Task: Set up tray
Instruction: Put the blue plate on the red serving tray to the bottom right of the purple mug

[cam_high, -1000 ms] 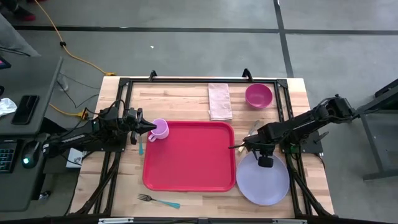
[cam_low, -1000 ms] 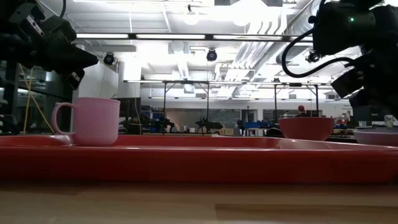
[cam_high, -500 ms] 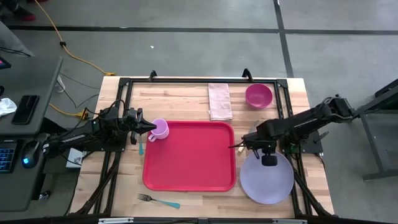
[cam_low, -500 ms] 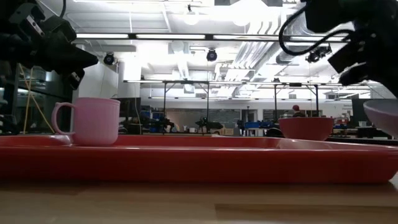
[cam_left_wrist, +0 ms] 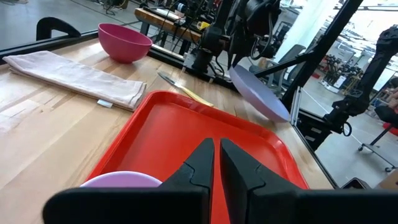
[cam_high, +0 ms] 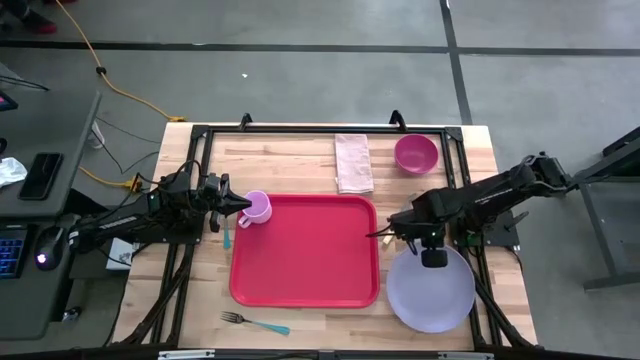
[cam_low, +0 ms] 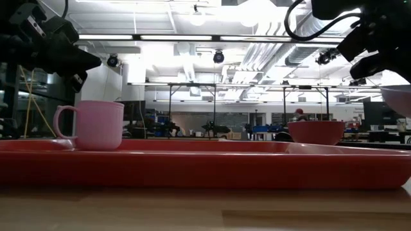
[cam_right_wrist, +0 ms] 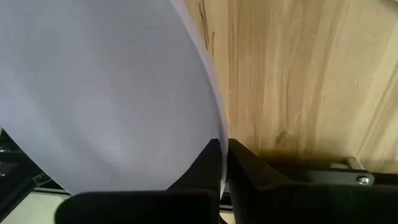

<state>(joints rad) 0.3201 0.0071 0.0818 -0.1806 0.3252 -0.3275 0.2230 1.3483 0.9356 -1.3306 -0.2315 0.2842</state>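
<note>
The red tray [cam_high: 305, 250] lies flat in the middle of the table. A pink mug [cam_high: 257, 208] stands on its far left corner. My left gripper [cam_high: 240, 207] hovers slightly open just above the mug [cam_left_wrist: 121, 179], with nothing between its fingers. The lavender plate [cam_high: 430, 288] hangs tilted to the right of the tray, with my right gripper [cam_high: 431, 258] shut on it. The low view shows the plate [cam_low: 398, 102] at its right edge, higher than the tray's rim [cam_low: 205, 157]. My right gripper pinches the plate's rim [cam_right_wrist: 219, 134] between its two fingers, at the edge nearest the table's far side. The fingers point steeply down from above. The plate [cam_left_wrist: 258, 93] is lifted clear of the table and slants down away from the held edge.
A folded beige napkin [cam_high: 353, 162] and a magenta bowl [cam_high: 416, 154] lie at the far edge. A knife [cam_high: 408, 207] rests between the tray and the right arm. A fork [cam_high: 255, 322] lies at the near edge, and a teal utensil [cam_high: 226, 235] lies left of the tray.
My right gripper has risen with the plate. The plate has come up off the table, held edge first, and now hangs tilted and clear.
</note>
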